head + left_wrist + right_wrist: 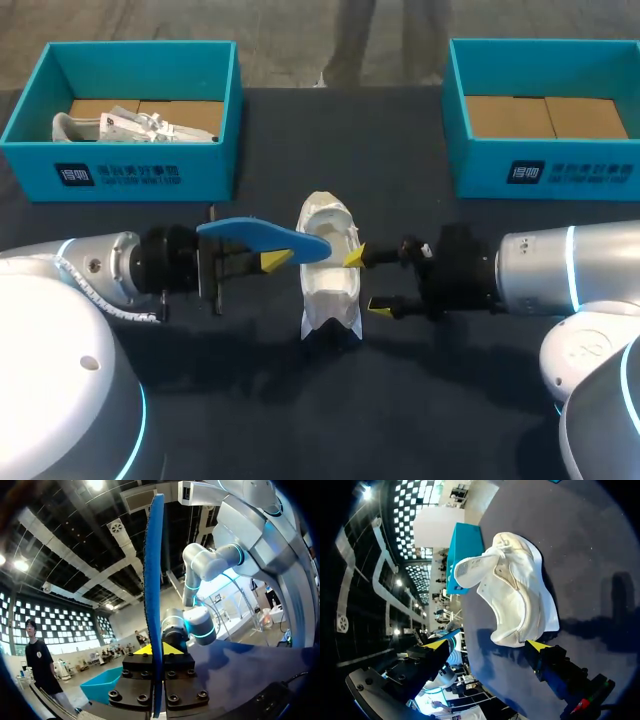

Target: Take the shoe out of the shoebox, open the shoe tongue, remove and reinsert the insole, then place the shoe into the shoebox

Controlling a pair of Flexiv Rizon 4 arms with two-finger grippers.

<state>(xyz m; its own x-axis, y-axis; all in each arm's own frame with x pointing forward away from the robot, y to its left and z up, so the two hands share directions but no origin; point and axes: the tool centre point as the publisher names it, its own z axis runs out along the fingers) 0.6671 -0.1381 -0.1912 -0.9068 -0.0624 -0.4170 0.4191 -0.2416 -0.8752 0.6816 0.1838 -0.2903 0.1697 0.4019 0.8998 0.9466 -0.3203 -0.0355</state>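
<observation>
- The white shoe point(326, 272) stands upright on the dark, matte desk point(300, 410), out of both boxes and between the two tools. Its upper looks smooth and softly padded.
- In the right wrist view the shoe's point(515, 602) tongue is lifted out of the opening as a broad, stiff flap with a printed label on its inner face.
- The blue insole point(262, 234) is thin and flat, a long curved blade with rounded ends. It is off the desk, and its far end reaches over the shoe's opening.
- The left tool point(272, 259) is clamped narrow on the insole. In the left wrist view the insole point(152, 580) shows edge-on, with a finely rough edge, rising from between the black finger blocks of that tool point(154, 650).
- The right tool point(366, 282) is spread wide and grips nothing. One yellow tip is at the shoe's side rim and the other is just beside the shoe; I cannot tell if either touches.
- From its own wrist view the right tool point(486, 644) has the shoe ahead of its pointed yellow tips.
- The left shoebox point(140, 172) is teal card with a brown cardboard floor and holds a second white shoe point(135, 127) lying on its side.
- The right shoebox point(560, 170) is also teal, with a brown floor.
</observation>
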